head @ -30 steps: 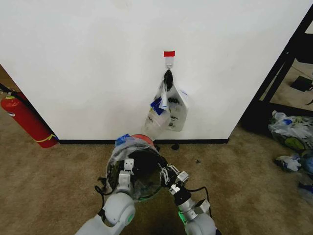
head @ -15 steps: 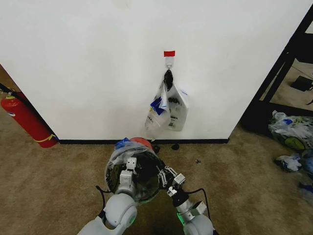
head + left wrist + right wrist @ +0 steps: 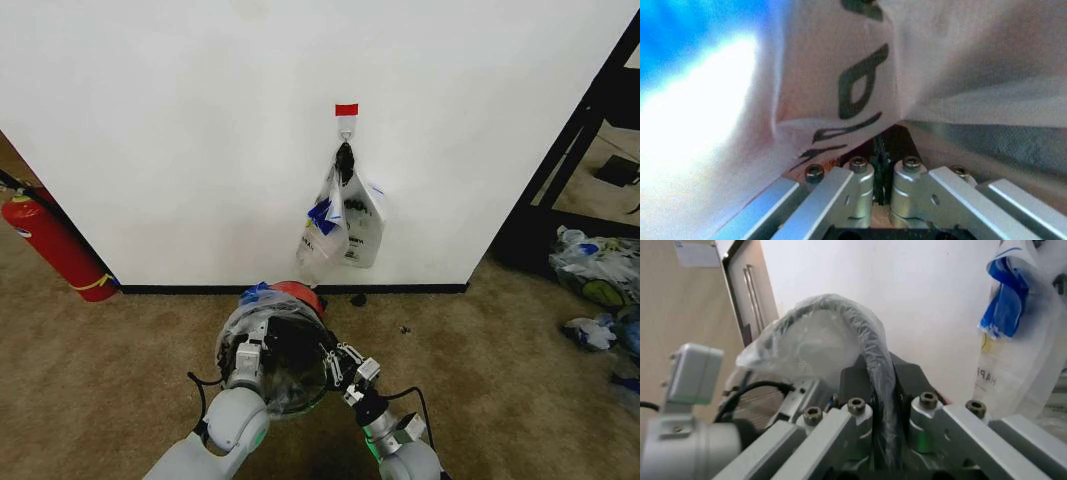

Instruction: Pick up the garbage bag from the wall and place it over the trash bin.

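Bag (image 3: 262,318) draped over bin (image 3: 285,365) below wall (image 3: 200,130); left end effector (image 3: 246,357) shut inside bag below its rim, right end effector (image 3: 340,362) clamps bagged rim opposite.

left tool (image 3: 247,357) clamped | right tool (image 3: 340,362) clamped | arms forward

- Brown carpet floor (image 3: 120,350) runs up to the white wall's black baseboard.
- The trash bin (image 3: 275,350) stands on it (bag-draped).
- Red fire extinguisher (image 3: 55,245) at left.
- Stuffed clear bags (image 3: 595,270) at right.
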Controlling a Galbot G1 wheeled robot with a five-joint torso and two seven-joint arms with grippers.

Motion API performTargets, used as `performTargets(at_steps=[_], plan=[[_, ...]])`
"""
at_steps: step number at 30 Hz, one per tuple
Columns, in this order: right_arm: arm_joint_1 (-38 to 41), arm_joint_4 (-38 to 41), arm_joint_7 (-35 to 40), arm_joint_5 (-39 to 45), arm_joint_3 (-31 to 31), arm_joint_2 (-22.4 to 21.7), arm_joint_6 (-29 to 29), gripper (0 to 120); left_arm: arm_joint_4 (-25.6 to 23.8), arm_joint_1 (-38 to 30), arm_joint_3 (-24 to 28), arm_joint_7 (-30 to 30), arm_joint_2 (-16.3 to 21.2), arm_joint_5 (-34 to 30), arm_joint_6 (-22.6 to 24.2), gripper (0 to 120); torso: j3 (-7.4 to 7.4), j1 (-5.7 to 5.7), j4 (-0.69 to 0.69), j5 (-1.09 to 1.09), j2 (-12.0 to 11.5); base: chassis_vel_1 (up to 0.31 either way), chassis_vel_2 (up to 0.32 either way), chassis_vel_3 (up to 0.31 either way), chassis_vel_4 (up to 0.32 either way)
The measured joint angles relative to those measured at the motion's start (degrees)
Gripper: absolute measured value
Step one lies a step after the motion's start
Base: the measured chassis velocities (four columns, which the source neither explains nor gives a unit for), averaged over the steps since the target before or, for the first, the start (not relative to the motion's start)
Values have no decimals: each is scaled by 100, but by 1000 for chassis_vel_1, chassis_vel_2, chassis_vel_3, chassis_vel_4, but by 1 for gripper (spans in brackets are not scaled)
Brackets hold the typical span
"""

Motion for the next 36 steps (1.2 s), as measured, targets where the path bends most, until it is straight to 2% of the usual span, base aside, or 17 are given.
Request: performTargets(at_steps=[6, 10, 19, 25, 36], plan=[[-17, -84, -135, 115, -105, 30, -20, 1, -248, 162, 73, 278, -4, -19, -84, 0, 0, 0, 1, -1, 0, 0, 0, 0, 0], [44, -185, 110, 192, -189, 149, 15, 1, -345, 324, 186, 332, -32, 80, -109, 0, 0, 0, 2, 1, 0, 0, 0, 0, 0], [120, -255, 244, 224, -172, 260, 84, 1, -341, 489, 254, 421, -15, 221, -116, 0, 0, 0, 1, 0, 0, 0, 0, 0, 0], [183, -175, 243, 244, 22, 268, 93, 1, -168, 574, 207, 474, 101, 456, -204, 0, 0, 0, 1, 0, 0, 0, 0, 0, 0], [162, -169, -272, -117, 266, 243, 231, 1, -119, 408, 87, 443, 115, 502, -178, 0, 0, 0, 1, 0, 0, 0, 0, 0, 0]])
